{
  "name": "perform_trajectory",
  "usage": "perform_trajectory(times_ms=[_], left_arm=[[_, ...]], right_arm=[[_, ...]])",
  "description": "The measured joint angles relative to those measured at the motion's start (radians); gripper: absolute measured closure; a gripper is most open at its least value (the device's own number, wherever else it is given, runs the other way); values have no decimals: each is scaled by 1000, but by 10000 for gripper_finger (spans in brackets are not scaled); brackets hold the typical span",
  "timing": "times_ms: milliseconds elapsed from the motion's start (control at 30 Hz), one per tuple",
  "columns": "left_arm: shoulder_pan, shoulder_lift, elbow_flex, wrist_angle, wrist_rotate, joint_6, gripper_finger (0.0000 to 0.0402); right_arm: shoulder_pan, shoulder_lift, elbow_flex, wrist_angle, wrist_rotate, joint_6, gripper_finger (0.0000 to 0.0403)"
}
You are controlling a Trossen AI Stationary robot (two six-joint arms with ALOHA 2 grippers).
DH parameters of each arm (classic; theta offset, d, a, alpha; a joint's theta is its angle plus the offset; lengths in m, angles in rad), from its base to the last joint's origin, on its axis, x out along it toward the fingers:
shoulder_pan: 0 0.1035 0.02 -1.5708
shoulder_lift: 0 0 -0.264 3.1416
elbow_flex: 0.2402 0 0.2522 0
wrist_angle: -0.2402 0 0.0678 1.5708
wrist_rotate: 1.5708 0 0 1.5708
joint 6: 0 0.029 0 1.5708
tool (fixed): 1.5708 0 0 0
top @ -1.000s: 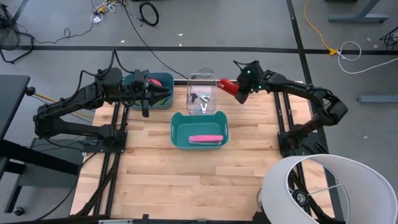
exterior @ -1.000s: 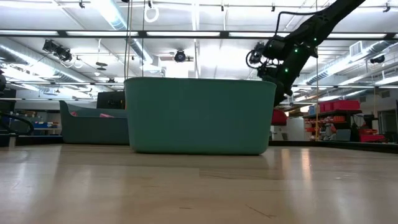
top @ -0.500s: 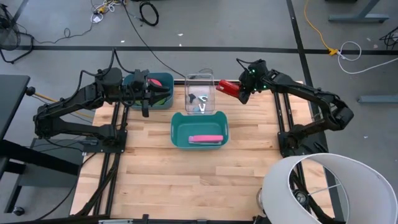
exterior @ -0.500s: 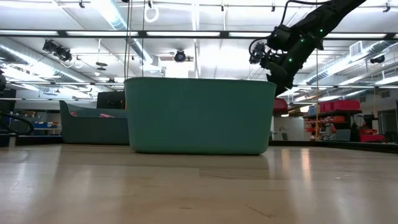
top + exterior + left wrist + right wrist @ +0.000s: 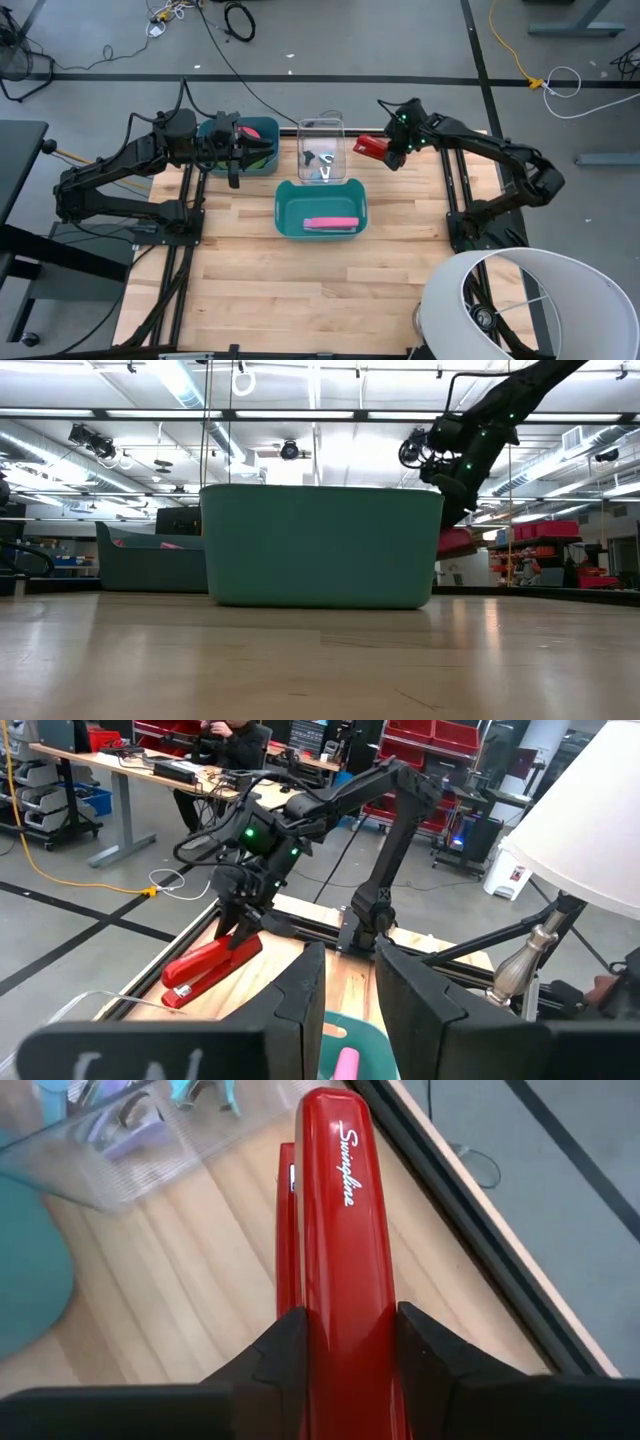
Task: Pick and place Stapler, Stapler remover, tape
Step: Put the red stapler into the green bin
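My right gripper (image 5: 392,150) is shut on a red stapler (image 5: 370,148) above the table's far right part, beside a clear box (image 5: 322,135) that holds staple removers (image 5: 320,160). The stapler also shows in the right wrist view (image 5: 335,1200) and the left wrist view (image 5: 210,965). My left gripper (image 5: 255,155) hovers over a dark teal bin (image 5: 262,125) at the far left, its fingers (image 5: 300,1005) a little apart and empty. Pinkish-red and green pieces, the tape, show in that bin, partly hidden by the arm. My right gripper pinches the stapler's rear part (image 5: 345,1330) between its two fingers (image 5: 285,1345), one on each long side. The fingers lie along the stapler, which points away from the wrist toward the clear box. The stapler is lifted clear of the table (image 5: 455,540), its front end tilted down (image 5: 180,992).
A teal bin (image 5: 282,195) stands mid-table with a pink stapler (image 5: 332,222) lying in it; it fills the low view (image 5: 320,545). A white lamp shade (image 5: 520,300) stands at the near right corner. Bare wood lies toward the near edge.
My right gripper has carried the red stapler up a little and then down again, ending slightly nearer the table's near edge. It has stayed shut on the stapler, which stays clear of the table.
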Motion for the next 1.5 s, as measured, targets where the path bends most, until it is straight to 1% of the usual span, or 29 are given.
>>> perform_trajectory(times_ms=[300,567,733,900,1067,1167,1400,1500], left_arm=[[0,0,0,0,3,0,307],[0,0,0,0,3,0,307],[0,0,0,0,3,0,307],[0,0,0,0,1,0,307],[0,0,0,0,-1,0,307],[0,0,0,0,-1,0,307],[0,0,0,0,-1,0,307],[0,0,0,0,-1,0,307]], right_arm=[[5,76,-8,19,0,0,285],[13,76,-176,259,24,75,284],[33,71,-274,391,61,110,284],[53,70,-316,453,69,110,284],[60,71,-324,474,69,93,279],[60,74,-325,483,62,75,250],[60,78,-327,486,56,67,130],[59,78,-327,486,58,68,95]])
